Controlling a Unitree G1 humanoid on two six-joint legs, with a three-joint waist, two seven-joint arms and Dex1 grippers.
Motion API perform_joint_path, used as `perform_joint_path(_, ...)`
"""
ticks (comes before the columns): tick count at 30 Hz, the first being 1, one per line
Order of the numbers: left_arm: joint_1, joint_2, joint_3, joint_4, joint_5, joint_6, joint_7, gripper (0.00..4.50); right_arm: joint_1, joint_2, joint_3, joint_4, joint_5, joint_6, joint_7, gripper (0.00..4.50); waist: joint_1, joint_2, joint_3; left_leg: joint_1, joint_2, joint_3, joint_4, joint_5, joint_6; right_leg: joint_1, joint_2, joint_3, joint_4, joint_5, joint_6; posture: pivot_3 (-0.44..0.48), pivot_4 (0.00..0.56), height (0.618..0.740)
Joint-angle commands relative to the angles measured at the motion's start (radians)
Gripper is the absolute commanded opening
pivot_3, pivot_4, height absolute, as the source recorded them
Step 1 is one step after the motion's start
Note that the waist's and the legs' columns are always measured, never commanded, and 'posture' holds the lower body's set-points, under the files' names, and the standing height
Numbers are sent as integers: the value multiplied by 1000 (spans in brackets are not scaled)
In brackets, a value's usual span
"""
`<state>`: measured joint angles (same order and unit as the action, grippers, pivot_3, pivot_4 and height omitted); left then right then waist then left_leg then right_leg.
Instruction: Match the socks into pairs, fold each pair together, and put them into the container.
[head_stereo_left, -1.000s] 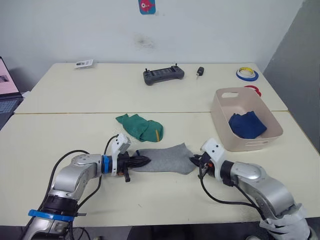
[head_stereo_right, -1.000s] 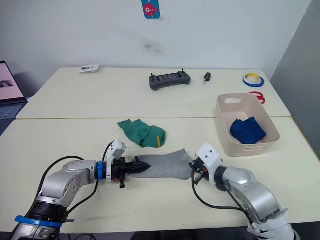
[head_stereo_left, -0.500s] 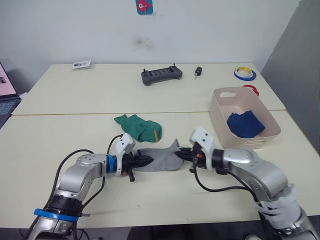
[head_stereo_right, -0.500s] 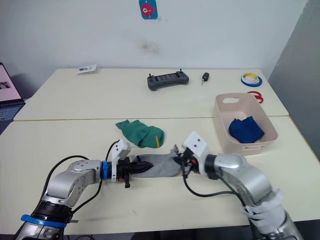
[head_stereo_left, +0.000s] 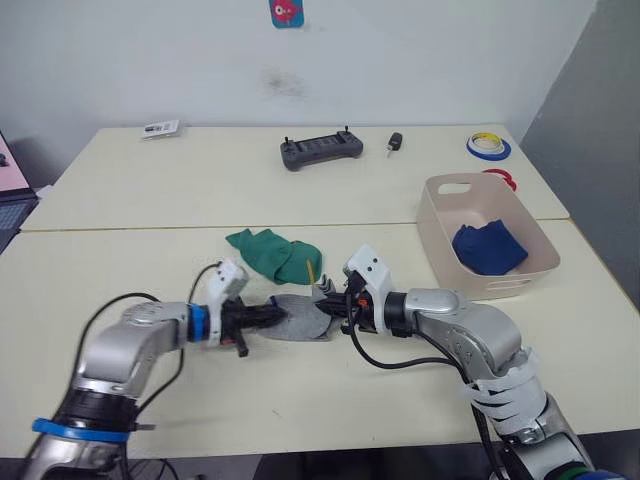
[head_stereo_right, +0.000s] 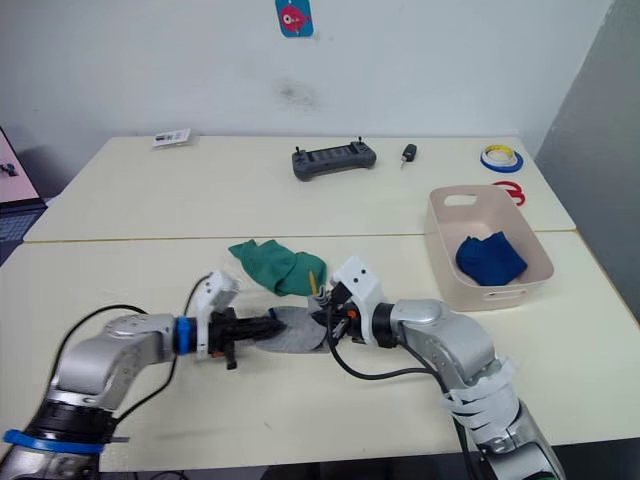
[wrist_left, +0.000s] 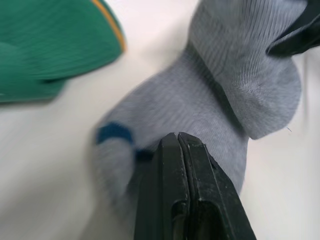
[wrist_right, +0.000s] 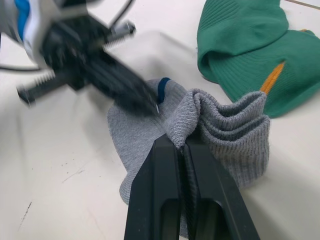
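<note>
Grey socks (head_stereo_left: 300, 321) pinched at one end, just beside green socks (head_stereo_left: 275, 254).
Left gripper (head_stereo_left: 283, 317) shut on nothing, right gripper (head_stereo_left: 325, 305) clenched on grey fabric.

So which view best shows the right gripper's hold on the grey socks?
The right wrist view: the right gripper is shut on the bunched cuff of the grey socks. The head views show the fold from afar; the left wrist view shows a fingertip at the edge.
</note>
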<state>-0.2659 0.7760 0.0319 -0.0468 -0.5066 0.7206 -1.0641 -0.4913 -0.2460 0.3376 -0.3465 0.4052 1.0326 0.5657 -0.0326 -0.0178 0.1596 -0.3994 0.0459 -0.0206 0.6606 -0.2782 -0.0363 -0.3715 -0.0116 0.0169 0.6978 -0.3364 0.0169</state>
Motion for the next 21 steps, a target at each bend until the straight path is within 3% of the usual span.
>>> perform_joint_path(1,-4,35,10,14,12,-26,-29,0,-19,-4,10,-15,4,-27,15,27,0,0,0,0,0,0,0,0,0,0,0,0,0,0,0,0,150,740)
perform_joint_path(13,14,2,-56,57,71,-69,-27,0,-43,-13,36,-7,-1,-48,17,27,1,0,0,0,0,1,0,0,0,0,0,0,0,0,0,0,150,740)
perform_joint_path(21,39,14,-52,64,81,-82,-35,0,-116,123,103,112,-35,-70,-12,27,-1,0,0,0,0,1,0,0,0,-1,0,0,0,0,0,0,150,740)
